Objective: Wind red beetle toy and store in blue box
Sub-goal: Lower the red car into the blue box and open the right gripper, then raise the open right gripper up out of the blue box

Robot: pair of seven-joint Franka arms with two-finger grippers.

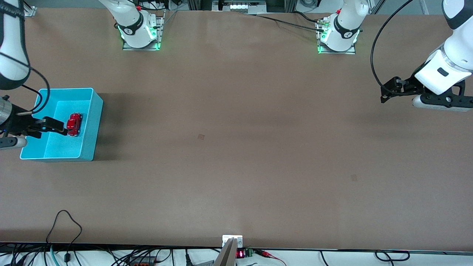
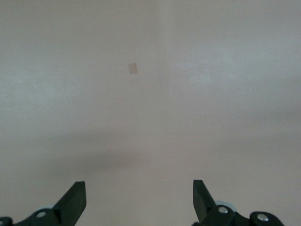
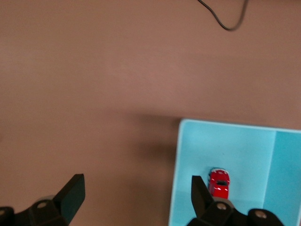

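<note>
The red beetle toy (image 1: 74,124) lies in the blue box (image 1: 94,127); the right end effector (image 1: 55,125) over it is released, and the left end effector (image 1: 388,90), released, waits above the desk (image 1: 236,147).

blue box (image 1: 97,122) walls ring red beetle toy (image 1: 74,124), open top

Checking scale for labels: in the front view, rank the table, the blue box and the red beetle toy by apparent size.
1. Table, fills most of the view.
2. Blue box, toward the right arm's end.
3. Red beetle toy, tiny, inside the box.
</note>
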